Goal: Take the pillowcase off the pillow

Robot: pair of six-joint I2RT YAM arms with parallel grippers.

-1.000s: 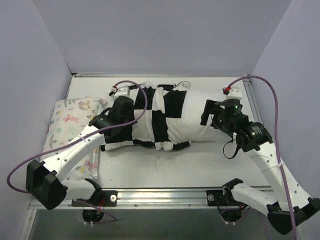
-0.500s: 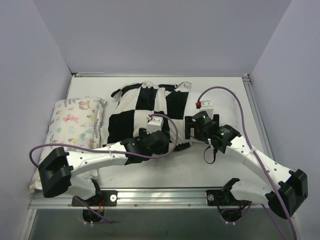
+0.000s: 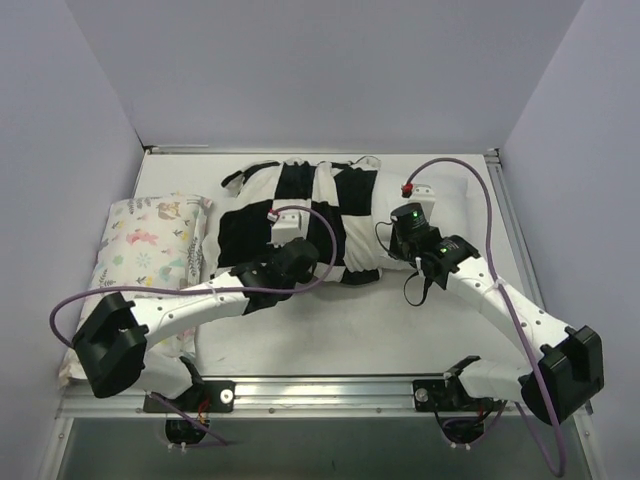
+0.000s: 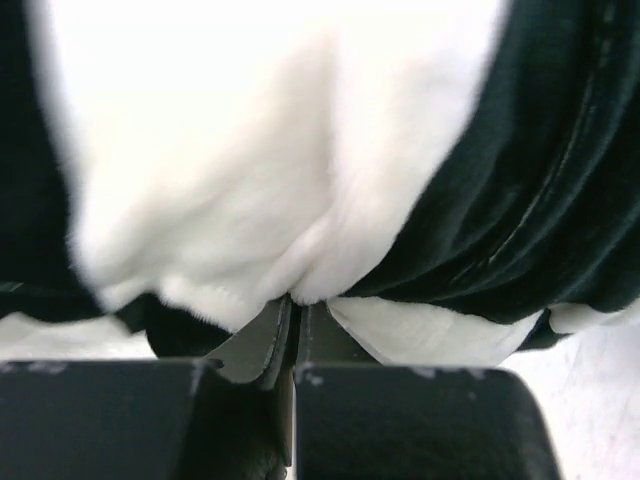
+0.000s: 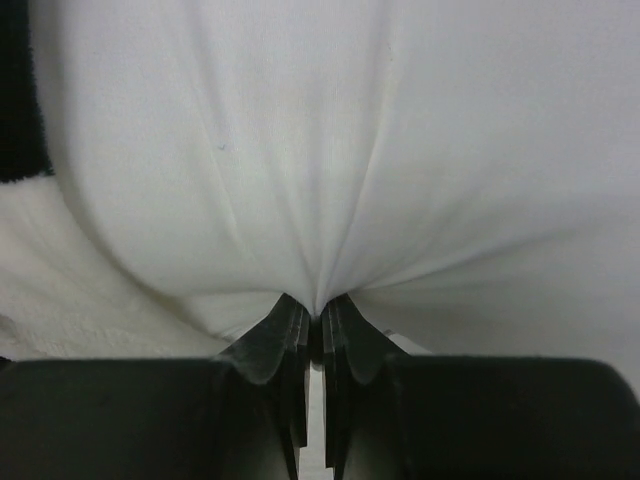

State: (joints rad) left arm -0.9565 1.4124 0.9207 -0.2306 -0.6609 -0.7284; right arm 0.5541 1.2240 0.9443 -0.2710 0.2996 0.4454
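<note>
White arms (image 3: 180, 310), black joints (image 3: 110, 350), purple cables (image 3: 470, 172), dark left pincer (image 4: 295, 303) and right pincer (image 5: 315, 308).

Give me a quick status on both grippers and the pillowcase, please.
Left gripper shut on pillowcase. Right gripper shut on pillow. Pillowcase not yet off. Floral pillow off to the left.

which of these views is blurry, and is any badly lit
Left wrist: the pillowcase is so close it looks soft and fuzzy, and the left gripper is a dark blur. Right wrist: creases in the pillow read fairly sharp, right gripper in shadow. Top external: sharp, evenly lit, no glare.
</note>
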